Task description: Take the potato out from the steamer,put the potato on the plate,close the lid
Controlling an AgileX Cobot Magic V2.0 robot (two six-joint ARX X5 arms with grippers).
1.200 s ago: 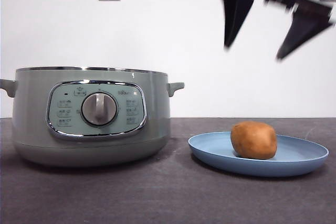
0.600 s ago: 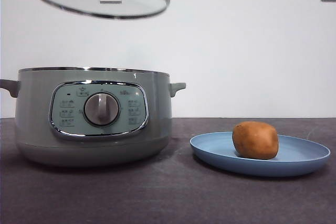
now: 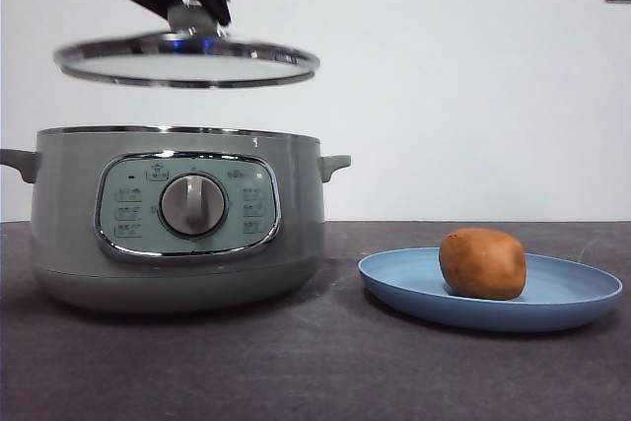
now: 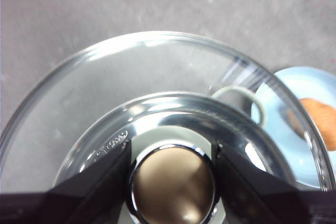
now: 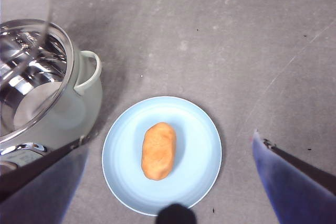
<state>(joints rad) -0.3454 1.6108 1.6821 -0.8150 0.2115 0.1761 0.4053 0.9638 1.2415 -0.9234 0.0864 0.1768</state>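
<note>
Glass lid (image 3: 187, 58), level, hangs above the open steamer (image 3: 177, 214) in the front view, its knob pinched by the left gripper (image 3: 192, 15); the potato (image 3: 482, 263) already rests on the plate (image 3: 582, 293). Left wrist view: both jaws clamp the knob (image 4: 173, 184). Right wrist view: right gripper (image 5: 168, 182), spread wide and empty, high over the plate. Only closing remains.
</note>
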